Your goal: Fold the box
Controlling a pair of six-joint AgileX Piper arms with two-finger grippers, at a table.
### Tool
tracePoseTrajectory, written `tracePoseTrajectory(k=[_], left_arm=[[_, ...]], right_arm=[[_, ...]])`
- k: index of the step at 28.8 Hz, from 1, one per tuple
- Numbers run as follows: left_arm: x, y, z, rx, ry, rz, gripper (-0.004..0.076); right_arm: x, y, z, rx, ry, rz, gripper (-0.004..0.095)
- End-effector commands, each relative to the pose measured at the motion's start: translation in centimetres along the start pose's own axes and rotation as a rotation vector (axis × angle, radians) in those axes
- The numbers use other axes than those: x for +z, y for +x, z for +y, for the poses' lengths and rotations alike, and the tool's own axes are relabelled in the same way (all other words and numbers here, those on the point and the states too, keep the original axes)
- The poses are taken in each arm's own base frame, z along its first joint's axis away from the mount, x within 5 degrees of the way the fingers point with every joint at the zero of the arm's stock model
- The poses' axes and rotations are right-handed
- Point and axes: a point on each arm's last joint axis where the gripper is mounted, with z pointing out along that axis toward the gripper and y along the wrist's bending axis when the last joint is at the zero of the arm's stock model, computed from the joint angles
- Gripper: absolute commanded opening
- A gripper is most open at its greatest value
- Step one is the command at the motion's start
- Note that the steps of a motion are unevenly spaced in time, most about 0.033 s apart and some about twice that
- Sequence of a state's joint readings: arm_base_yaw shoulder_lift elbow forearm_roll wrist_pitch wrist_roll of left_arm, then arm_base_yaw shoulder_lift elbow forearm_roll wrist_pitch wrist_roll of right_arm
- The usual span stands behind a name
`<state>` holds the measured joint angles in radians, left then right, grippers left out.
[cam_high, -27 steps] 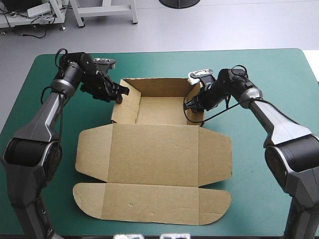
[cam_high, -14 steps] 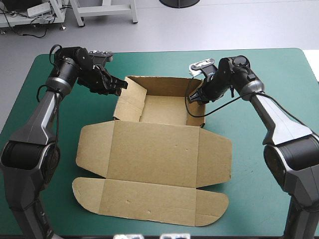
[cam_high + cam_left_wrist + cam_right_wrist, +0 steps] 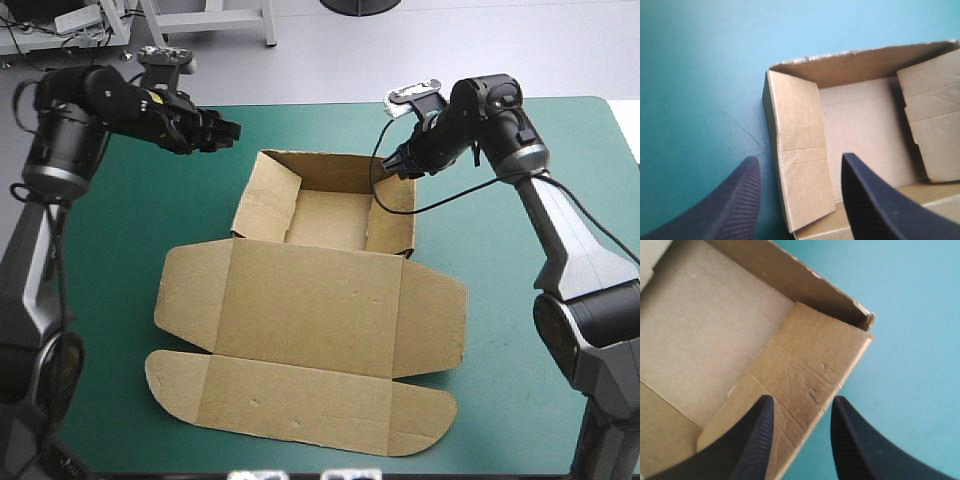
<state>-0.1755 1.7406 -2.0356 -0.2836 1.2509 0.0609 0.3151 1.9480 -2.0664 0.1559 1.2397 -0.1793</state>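
**Open tray at table centre, both grippers released**
The brown box (image 3: 310,310) is laid at the middle of the teal-green cover (image 3: 120,230), with its walled tray at 12 o'clock of the flat lid. The left gripper (image 3: 228,132) is held clear of the board at 10 o'clock of the tray, its black fingers (image 3: 735,200) spread apart and empty. The right gripper (image 3: 392,170) is likewise parted, grasping nothing, over the tray's 2 o'clock corner.

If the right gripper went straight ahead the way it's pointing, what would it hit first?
Most likely the raised right wall of the box, lying straight ahead of the open right gripper; the gap to it is unclear.
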Motion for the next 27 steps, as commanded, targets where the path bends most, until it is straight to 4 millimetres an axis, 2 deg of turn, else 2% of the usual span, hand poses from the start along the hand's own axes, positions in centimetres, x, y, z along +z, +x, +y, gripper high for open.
tracePoseTrajectory(k=[1, 4, 7, 10, 14, 18, 22, 23, 27], left_arm=[[-8.2, 0.6, -2.5, 0.030, 0.034, -0.154, 0.0351], [-12.5, 1.8, -3.6, 0.058, 0.034, -0.238, 0.0333], [-15.9, 3.5, -4.2, 0.090, 0.000, -0.299, 0.0318], [-18.0, 5.6, -3.8, 0.140, -0.112, -0.316, 0.0318], [-19.8, 8.9, -3.2, 0.153, -0.219, -0.309, 0.0318], [-20.5, 12.0, -3.1, 0.153, -0.237, -0.289, 0.0318], [-21.0, 14.3, -3.2, 0.152, -0.239, -0.283, 0.0318], [-21.1, 15.2, -3.2, 0.152, -0.239, -0.281, 0.0318], [-21.2, 16.6, -3.2, 0.151, -0.239, -0.276, 0.0318]], right_arm=[[-5.1, -0.7, 1.1, 0.016, -0.035, -0.126, 0.0360], [-5.4, -0.6, 1.0, 0.105, -0.026, -0.128, 0.0360], [-5.0, -0.4, 1.0, 0.121, -0.027, -0.112, 0.0360], [-4.1, 0.1, 0.6, 0.116, 0.007, -0.075, 0.0360], [-2.9, 0.8, 0.1, 0.116, 0.033, -0.024, 0.0360], [-2.1, 1.3, -0.1, 0.115, 0.048, 0.008, 0.0360], [-2.0, 1.3, -0.1, 0.118, 0.047, 0.012, 0.0360], [-1.7, 1.3, -0.1, 0.119, 0.047, 0.019, 0.0360], [0.0, 1.3, 0.0, 0.140, 0.003, 0.050, 0.0360]])
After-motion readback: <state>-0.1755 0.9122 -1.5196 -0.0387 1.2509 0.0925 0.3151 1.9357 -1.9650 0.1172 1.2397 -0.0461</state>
